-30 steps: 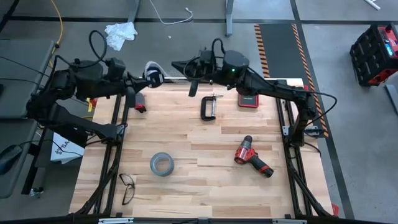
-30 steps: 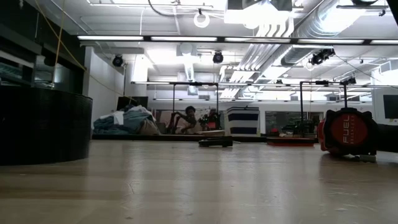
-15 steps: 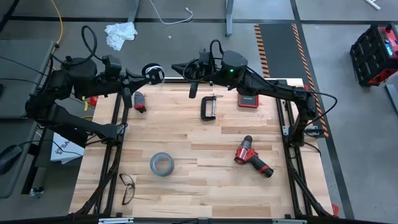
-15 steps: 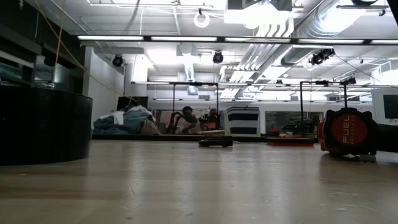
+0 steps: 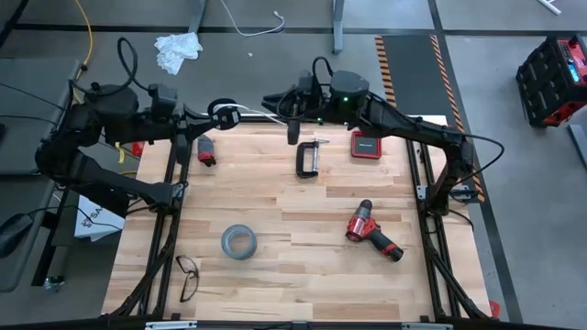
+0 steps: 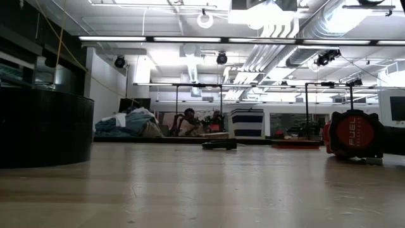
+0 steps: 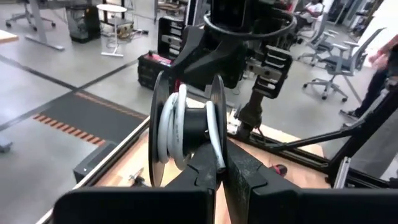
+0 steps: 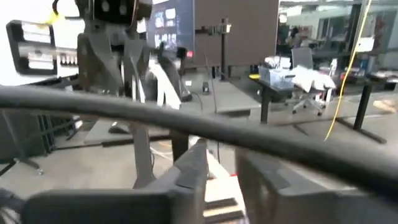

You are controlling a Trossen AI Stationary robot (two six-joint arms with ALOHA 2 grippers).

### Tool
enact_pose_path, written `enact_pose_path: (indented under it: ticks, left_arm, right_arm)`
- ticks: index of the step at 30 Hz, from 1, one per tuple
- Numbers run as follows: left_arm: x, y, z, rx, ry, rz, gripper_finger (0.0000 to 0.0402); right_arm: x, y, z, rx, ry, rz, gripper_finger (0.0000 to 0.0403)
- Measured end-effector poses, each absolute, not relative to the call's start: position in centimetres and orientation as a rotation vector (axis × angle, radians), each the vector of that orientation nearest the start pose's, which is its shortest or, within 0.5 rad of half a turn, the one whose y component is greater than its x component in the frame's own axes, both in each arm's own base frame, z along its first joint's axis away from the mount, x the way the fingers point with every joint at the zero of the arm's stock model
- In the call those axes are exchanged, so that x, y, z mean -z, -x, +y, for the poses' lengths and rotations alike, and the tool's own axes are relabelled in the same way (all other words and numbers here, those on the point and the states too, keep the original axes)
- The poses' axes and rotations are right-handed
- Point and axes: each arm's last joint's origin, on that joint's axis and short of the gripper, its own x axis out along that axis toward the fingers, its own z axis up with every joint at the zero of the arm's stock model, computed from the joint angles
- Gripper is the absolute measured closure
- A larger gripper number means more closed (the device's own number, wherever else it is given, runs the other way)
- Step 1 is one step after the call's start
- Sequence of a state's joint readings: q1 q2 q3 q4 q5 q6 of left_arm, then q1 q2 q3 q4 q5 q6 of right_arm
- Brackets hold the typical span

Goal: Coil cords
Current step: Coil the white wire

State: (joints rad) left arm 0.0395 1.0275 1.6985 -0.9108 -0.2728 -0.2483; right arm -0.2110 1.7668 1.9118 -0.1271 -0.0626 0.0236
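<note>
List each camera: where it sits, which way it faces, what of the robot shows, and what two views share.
High view: overhead, straight down; both arms, left gripper holding the spool, right gripper beside it, table.
Low view: table-top height, level into the room; no arm shows.
Left wrist view: past its own fingers, clamped on the spool, toward the right arm.
Right wrist view: past its own fingers, toward the room.
Shared: high and left wrist views both show the spool.

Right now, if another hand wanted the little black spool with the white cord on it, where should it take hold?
Probably by the two flat discs of the spool, pinching across them from above. The left hand is shut on its lower part, and the white cord fills the middle, so only the upper rims are bare.
</note>
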Motion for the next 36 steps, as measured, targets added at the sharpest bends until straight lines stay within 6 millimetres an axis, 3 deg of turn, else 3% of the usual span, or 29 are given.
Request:
enact_pose_path:
  ticks: [5,10,21,27,36]
  left_arm:
    - [-52.1,-12.5,1.3,-0.329,0.218,0.133,0.0397]
    - [-53.5,-12.5,1.3,-0.322,0.216,0.077,0.0397]
    - [-55.5,-13.3,1.2,-0.27,0.226,0.011,0.0397]
    - [-55.9,-13.7,1.0,-0.203,0.234,-0.024,0.0397]
    - [-55.9,-13.6,1.0,-0.205,0.248,-0.024,0.0397]
  right_arm:
    - [-45.5,-39.1,-7.8,0.14,-0.1,0.047,0.0263]
    - [-44.6,-40.1,-6.8,0.113,-0.114,0.072,0.0224]
    - [-43.5,-41.9,-5.3,0.059,-0.175,0.036,0.0217]
    - [-43.4,-41.9,-5.5,0.147,-0.099,0.047,0.0217]
    - [-43.9,-42.0,-3.9,-0.012,-0.118,0.014,0.0217]
